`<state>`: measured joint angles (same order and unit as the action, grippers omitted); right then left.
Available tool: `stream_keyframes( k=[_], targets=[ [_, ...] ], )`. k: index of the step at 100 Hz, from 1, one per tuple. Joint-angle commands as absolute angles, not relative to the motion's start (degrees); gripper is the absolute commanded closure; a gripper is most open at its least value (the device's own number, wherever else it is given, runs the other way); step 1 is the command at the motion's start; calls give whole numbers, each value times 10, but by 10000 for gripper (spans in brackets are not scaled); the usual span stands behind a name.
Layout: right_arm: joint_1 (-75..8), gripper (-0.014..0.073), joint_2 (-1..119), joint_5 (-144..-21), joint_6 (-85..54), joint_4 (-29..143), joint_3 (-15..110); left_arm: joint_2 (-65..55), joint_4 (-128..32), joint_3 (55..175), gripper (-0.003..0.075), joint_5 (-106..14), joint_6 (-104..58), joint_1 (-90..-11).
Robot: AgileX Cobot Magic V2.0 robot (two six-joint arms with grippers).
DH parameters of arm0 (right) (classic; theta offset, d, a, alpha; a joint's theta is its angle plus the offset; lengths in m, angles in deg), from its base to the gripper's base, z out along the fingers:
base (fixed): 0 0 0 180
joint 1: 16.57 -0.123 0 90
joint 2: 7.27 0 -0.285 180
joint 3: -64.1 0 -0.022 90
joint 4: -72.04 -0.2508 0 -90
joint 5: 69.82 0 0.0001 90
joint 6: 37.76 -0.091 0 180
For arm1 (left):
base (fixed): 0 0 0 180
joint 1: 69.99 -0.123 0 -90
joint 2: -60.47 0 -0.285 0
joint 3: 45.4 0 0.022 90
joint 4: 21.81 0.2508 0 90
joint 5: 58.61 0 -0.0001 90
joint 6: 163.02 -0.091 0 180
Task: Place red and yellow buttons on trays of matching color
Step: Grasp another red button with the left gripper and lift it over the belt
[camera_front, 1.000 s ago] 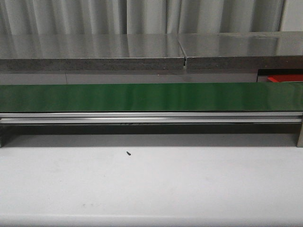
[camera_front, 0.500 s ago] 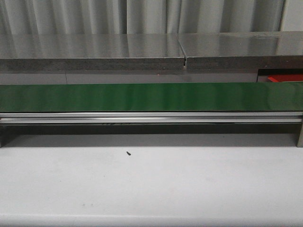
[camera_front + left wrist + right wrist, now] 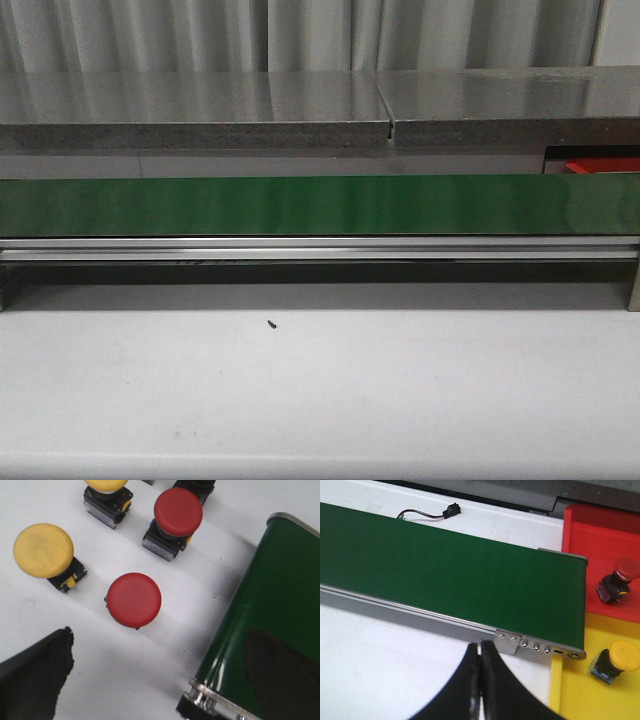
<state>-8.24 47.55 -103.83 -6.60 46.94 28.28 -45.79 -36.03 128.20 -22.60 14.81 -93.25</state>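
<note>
Left end effector (image 3: pixel 155 680), fingers spread and empty, hovers over the supply on the white counter (image 3: pixel 30 610) beside the conveyor belt (image 3: pixel 280 605)—two red buttons (image 3: pixel 135 600), two yellow buttons (image 3: pixel 43 550) awaiting pickup—while the right end effector (image 3: pixel 481 680), clenched empty, waits near the belt's end, one button in the red tray (image 3: pixel 600 535), one in the yellow tray (image 3: pixel 570 690).

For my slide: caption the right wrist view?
Shut right gripper above conveyor belt; red button and yellow button on matching trays.

Black, matte tool fingers (image 3: pixel 35 675) with rough, tapering tips; curved paired black fingers (image 3: pixel 487 680) opposite.
</note>
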Motion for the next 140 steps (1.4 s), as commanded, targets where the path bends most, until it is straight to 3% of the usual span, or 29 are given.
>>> stream_keyframes(
  k=[1, 61, 72, 94, 108, 140],
  targets=[
    [-84, 692, 474, -1008, -62, 459, 298, -460, -369, 1320, 62, -243, 149, -934],
    [-84, 692, 474, -1008, -62, 459, 298, -558, -368, 1375, 80, -230, 149, -952],
    [-84, 692, 474, -1008, -62, 459, 298, -558, -368, 1375, 180, -243, 149, -952],
    [-84, 692, 474, -1008, -62, 459, 298, -558, -369, 1375, 570, -242, 131, -952],
    [-84, 692, 474, -1008, -62, 459, 298, -546, -372, 1376, 736, -231, 131, -951],
    [-84, 692, 474, -1008, -62, 459, 298, -446, -416, 1376, 739, -234, 97, -901]
  ],
)
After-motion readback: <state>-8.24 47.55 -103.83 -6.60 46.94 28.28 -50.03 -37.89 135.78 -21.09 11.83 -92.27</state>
